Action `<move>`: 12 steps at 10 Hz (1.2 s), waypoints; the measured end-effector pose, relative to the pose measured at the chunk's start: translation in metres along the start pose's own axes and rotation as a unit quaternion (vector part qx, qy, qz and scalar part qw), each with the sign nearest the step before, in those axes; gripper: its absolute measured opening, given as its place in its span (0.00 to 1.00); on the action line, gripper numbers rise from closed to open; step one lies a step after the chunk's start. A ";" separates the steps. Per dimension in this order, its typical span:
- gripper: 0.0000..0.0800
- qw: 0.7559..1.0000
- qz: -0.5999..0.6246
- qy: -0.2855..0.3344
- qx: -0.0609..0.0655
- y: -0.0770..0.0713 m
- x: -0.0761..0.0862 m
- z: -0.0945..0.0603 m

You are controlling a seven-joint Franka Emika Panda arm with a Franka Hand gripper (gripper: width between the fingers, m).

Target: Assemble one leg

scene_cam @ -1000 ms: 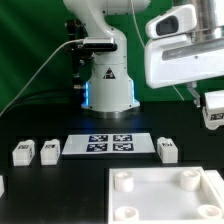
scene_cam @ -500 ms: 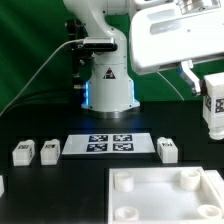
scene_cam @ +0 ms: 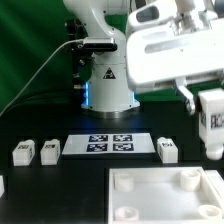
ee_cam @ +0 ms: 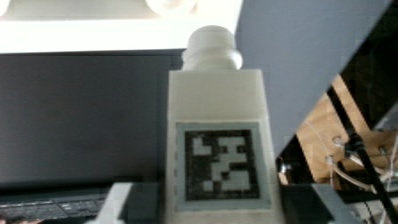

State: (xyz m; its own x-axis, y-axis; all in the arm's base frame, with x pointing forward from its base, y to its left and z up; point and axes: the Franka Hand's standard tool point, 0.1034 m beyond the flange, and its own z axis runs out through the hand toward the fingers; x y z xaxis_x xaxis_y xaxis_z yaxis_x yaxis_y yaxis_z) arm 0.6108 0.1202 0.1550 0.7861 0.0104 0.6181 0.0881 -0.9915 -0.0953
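My gripper is at the exterior view's right, high above the table, shut on a white leg with a black-and-white marker on its face. In the wrist view the held leg stands lengthwise between my fingers, its round peg end pointing away from the gripper. Three more legs lie on the black table: two at the exterior view's left and one right of the marker board. The large white square piece with round corner sockets lies in front.
The marker board lies flat in the middle of the table before the robot base. Another white part shows at the left edge. A green backdrop stands behind.
The arm has tilted and swung closer to the camera, carrying the leg; the leg now looks larger at the exterior view's right edge.
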 end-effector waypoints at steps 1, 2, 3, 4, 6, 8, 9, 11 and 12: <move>0.37 1.000 -0.009 0.004 -0.006 0.000 0.001 0.011; 0.37 1.000 -0.014 0.002 -0.010 0.002 -0.006 0.020; 0.37 1.000 -0.013 -0.005 -0.008 0.001 -0.006 0.021; 0.37 1.000 -0.013 -0.003 -0.008 0.001 -0.004 0.019; 0.37 1.000 -0.013 -0.005 -0.008 0.002 -0.007 0.021; 0.37 1.000 -0.014 -0.003 -0.016 0.014 -0.020 0.034; 0.37 1.000 -0.012 -0.022 -0.017 0.022 -0.033 0.047; 0.37 1.000 -0.010 -0.017 -0.017 0.025 -0.031 0.049; 0.37 1.000 -0.010 -0.017 -0.017 0.025 -0.030 0.049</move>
State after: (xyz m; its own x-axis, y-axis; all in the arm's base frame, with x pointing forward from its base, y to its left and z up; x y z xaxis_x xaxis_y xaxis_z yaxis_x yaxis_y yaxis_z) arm 0.6190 0.1015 0.0956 0.8051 0.0339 0.5921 0.0835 -0.9949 -0.0565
